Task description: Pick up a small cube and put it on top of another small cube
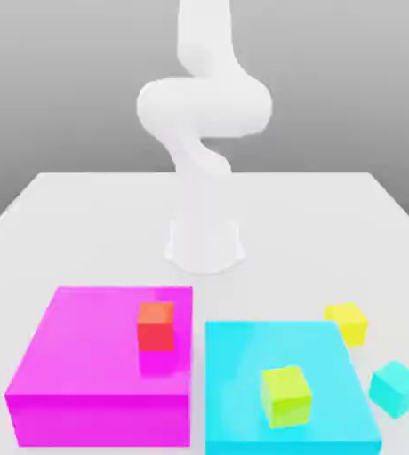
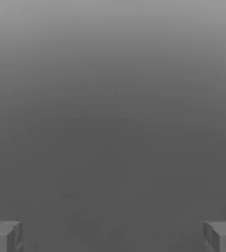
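The small cube (image 1: 346, 322) is bright yellow and rests on the white table, just beyond the cyan block's far corner on the exterior view's right. The white arm (image 1: 203, 115) rises from its base at mid-table and bends upward, well away from the cubes. In the hand view my gripper (image 2: 113, 237) is open: its two grey fingertips (image 2: 4, 236) stand far apart with nothing between them, facing plain grey background.
A flat magenta block (image 1: 84, 355) carries a red cube (image 1: 156, 325). Beside it, a flat cyan block (image 1: 244, 373) carries a lime cube (image 1: 285, 396). A teal cube (image 1: 396, 387) lies on the table (image 1: 84, 222) at the exterior view's right.
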You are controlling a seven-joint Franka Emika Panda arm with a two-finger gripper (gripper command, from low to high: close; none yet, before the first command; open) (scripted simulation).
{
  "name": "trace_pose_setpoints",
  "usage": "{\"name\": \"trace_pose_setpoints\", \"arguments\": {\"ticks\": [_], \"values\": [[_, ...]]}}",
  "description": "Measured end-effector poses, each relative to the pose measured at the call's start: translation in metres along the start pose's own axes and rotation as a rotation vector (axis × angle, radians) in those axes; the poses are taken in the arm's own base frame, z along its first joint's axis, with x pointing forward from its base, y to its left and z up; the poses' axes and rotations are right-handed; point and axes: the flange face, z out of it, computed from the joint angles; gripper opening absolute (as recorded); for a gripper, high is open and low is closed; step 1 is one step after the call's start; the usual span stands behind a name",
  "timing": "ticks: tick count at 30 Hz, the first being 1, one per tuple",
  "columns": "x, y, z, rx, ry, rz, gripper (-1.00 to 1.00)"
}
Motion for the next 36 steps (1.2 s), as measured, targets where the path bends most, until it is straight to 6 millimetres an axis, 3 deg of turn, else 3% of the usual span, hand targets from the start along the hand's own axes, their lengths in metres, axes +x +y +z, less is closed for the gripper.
{"name": "trace_pose_setpoints", "arguments": {"ticks": [5,11,16,21,23,29,30,36], "values": [[-0.078,-0.023,0.112,-0.022,-0.187,-0.358,0.0],[-0.198,-0.023,0.208,-0.01,-0.399,-0.778,0.0],[-0.308,0.005,0.258,0.029,-0.576,-1.132,0.0],[-0.418,0.054,0.277,0.1,-0.758,-1.501,0.0],[-0.438,0.068,0.287,0.112,-0.789,-1.559,0.0],[-0.465,0.095,0.328,0.111,-0.799,-1.562,0.0],[-0.467,0.098,0.331,0.11,-0.799,-1.562,-1.0],[-0.468,0.099,0.333,0.109,-0.801,-1.563,-1.0]]}}
